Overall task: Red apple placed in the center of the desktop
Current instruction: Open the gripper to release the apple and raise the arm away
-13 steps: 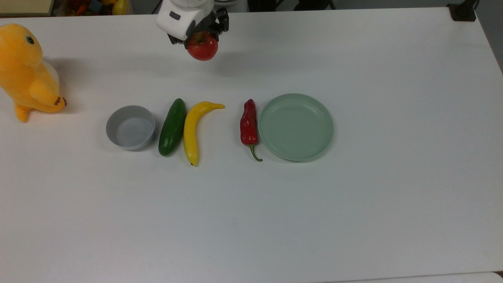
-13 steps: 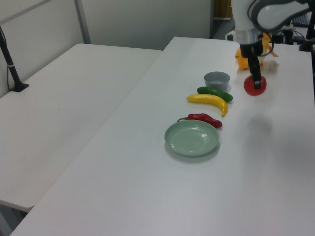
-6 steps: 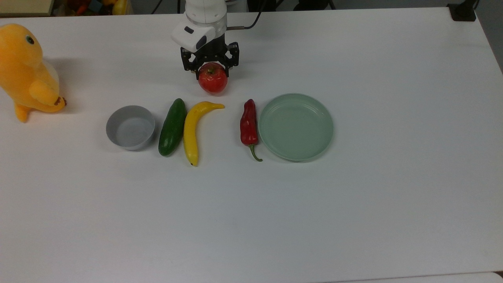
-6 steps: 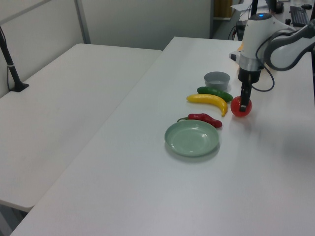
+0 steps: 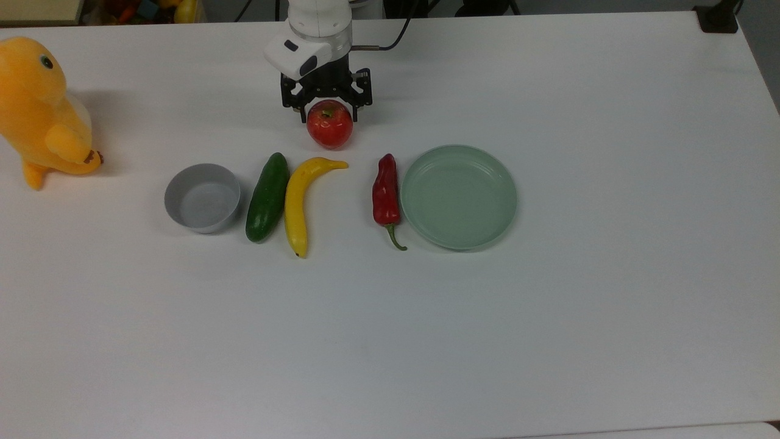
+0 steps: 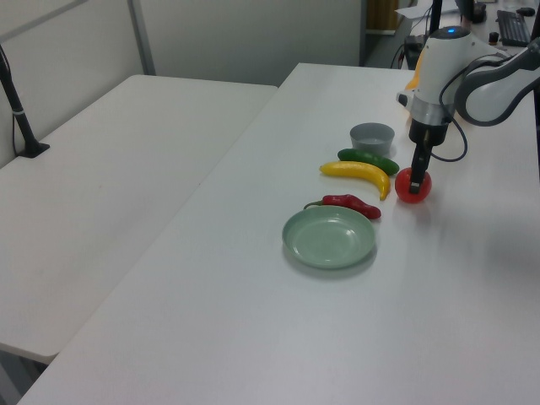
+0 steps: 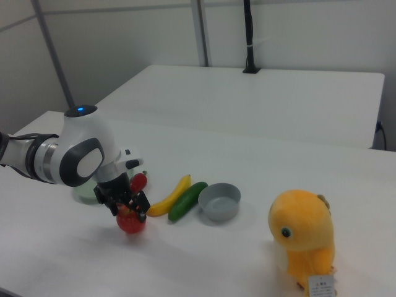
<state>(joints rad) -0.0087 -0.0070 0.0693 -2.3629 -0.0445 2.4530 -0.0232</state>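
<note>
Apple (image 5: 329, 127) sits on the white table (image 5: 548, 335), just behind the tip of the banana (image 5: 297, 201) in the top view. Gripper (image 5: 326, 111) stands over it, fingers at its sides; whether they clamp it, I cannot tell.

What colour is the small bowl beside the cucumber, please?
The small bowl is plain grey, clearest in the top view.

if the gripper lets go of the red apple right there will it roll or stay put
Likely to stay, though a small roll is possible: the red apple is round and glossy, and the desktop looks smooth and flat. It seems stiff, holding its shape at the gripper. A roll could nudge the banana nearby.
</note>
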